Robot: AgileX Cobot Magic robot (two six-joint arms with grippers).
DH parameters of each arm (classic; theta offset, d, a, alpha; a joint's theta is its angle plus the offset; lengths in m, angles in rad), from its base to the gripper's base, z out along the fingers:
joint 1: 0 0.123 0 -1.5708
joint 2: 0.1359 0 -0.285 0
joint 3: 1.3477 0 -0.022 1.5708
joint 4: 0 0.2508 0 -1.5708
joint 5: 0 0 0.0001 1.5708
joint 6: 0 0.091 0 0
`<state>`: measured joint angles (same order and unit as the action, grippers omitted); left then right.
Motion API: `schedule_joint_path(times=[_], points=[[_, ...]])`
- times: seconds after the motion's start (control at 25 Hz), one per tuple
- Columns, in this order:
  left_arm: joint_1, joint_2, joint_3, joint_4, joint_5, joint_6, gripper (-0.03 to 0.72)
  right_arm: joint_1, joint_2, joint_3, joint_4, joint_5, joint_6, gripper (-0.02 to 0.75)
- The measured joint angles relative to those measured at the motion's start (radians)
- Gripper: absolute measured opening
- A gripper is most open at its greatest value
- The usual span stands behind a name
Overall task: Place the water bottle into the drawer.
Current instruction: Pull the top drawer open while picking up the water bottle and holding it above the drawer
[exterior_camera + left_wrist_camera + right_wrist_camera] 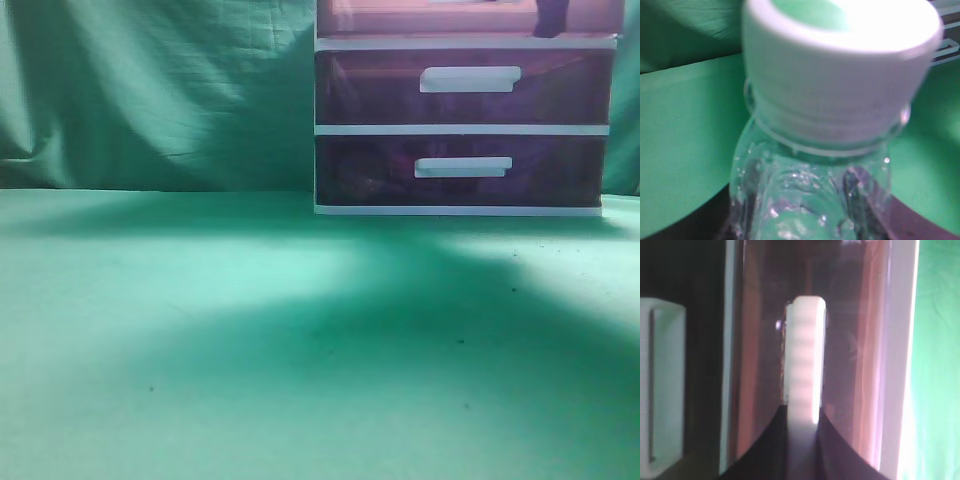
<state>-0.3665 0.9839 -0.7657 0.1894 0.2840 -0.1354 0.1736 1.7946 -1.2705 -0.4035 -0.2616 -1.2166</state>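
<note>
The clear plastic water bottle with a white ribbed screw cap (840, 80) is being shown close under the left wrist camera, apparently held low on its body, though the left fingers are hidden and their state cannot be told. The white bar handle (804, 360) of the translucent reddish-pink plastic drawer (860, 340), at the far right of the green desk (200, 350), is being pinched by the right fingers. The bottle is judged light, smooth and slightly yielding, best gripped around its firmer neck.

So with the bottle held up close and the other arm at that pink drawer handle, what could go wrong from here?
Two risks, both guesses.
1. In the right wrist view the white bar handle runs down between the dark jaws; how firmly they hold it does not show. A loose hold could slip off when the drawer is pulled.
2. The left wrist view shows only the water bottle neck and cap; the grip is hidden, so the smooth plastic could slide.
</note>
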Motion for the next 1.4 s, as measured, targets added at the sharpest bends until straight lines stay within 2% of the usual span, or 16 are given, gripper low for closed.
schedule_joint_path(times=[0.28, 0.52, 0.92, 1.16, 1.28, 1.4], points=[[0.0, 0.0, 0.0, 0.0, 0.0, 0.0, 0.307, 0.006, -0.203, 0.244, -0.025, 0.006, 0.019, 0.082], [0.0, 0.0, 0.0, -0.002, 0.0, 0.0, 0.307, 0.078, -0.394, 0.462, -0.012, 0.002, 0.041, 0.082], [0.0, 0.0, -0.01, -0.027, 0.002, 0.0, 0.307, 0.12, -0.465, 0.545, 0.064, 0.017, 0.048, 0.082], [-0.002, 0.007, -0.163, -0.031, 0.088, 0.033, 0.307, 0.12, -0.466, 0.557, 0.065, 0.03, 0.047, 0.082], [-0.022, 0.052, -0.306, -0.064, 0.25, 0.129, 0.307, 0.12, -0.466, 0.559, 0.066, 0.032, 0.045, 0.082], [-0.051, 0.138, -0.476, -0.146, 0.445, 0.241, 0.307, 0.12, -0.466, 0.559, 0.066, 0.032, 0.045, 0.082]])
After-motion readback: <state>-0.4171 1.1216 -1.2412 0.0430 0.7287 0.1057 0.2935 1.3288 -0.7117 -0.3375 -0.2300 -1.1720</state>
